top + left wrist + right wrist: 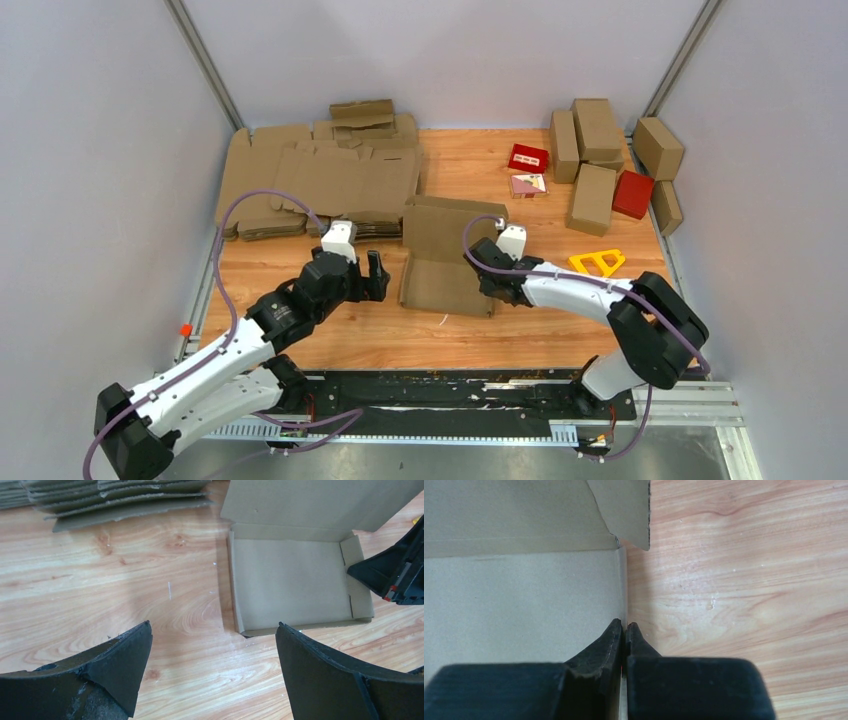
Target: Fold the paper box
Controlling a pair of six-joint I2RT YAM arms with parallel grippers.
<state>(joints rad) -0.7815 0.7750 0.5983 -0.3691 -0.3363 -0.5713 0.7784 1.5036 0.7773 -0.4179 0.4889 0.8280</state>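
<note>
Brown cardboard paper box [445, 262] sits centre frame on the wooden surface [380, 335]. It's part-formed: shallow tray lying flat, lid panel standing up along its far edge.

Right tool [490, 283] is pinched shut on the tray's right-hand side wall. In the right wrist view the thin wall runs straight in between the closed tips.

Left tool [372, 275] has its jaws wide apart and holds nothing. It hovers just left of the tray, not touching.

The stack of flat brown blanks [300, 185] at upper left is right beside the lid panel; the finished brown boxes [595, 150] at upper right are well apart from the work.

My read: we're in the wall-forming step. The right wall is being held or creased upright, the lid isn't closed, and I can't tell if the tabs are locked.

Next move probably goes to the left tool: come in on the left or near wall, raise it and tuck the corner tab. The right pinch needs to act as anchor so the tray doesn't slide. Thin card, so light pressure or it buckles.
</note>
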